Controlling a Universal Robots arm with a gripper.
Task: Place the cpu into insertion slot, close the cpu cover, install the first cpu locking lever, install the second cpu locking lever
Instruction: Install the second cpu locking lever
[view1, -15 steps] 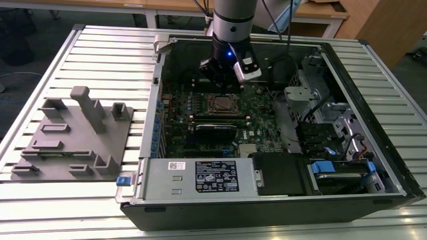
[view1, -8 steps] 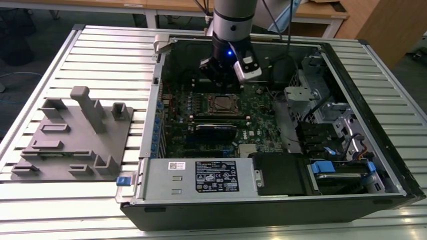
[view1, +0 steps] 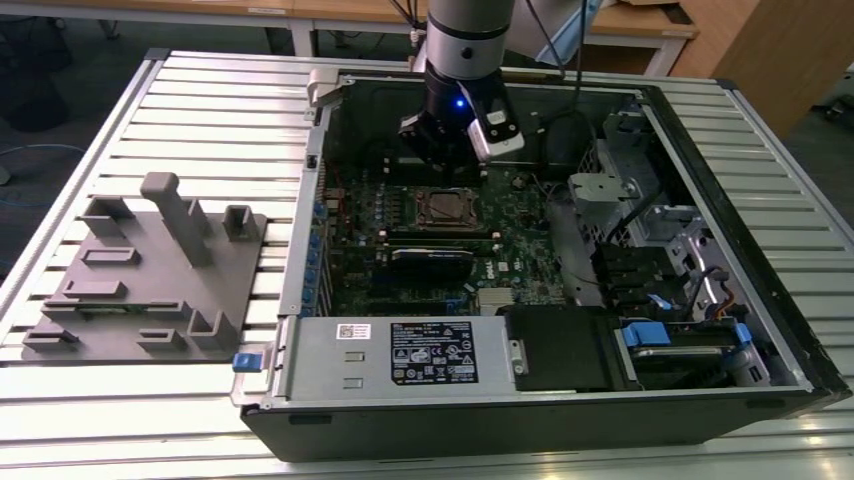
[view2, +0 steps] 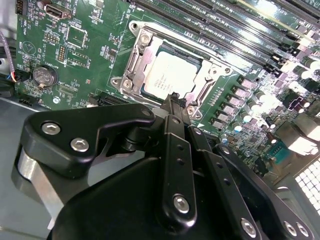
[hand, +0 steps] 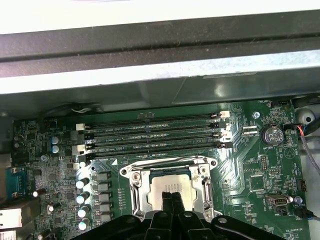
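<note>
On the slatted table (view1: 160, 90), an open computer case (view1: 747, 300) holds the green circuit board (view2: 65, 65). Above it hangs the tool (view2: 175, 100), fingertips pressed together and empty, just beside the insertion slot (view2: 131, 67). Inside that slot the cpu (view2: 170, 75) lies flat.

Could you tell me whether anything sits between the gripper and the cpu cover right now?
Nothing visible does. In the second wrist view the gripper hangs just off the edge of the cpu cover, which lies flat over the cpu seated in the insertion slot.
</note>
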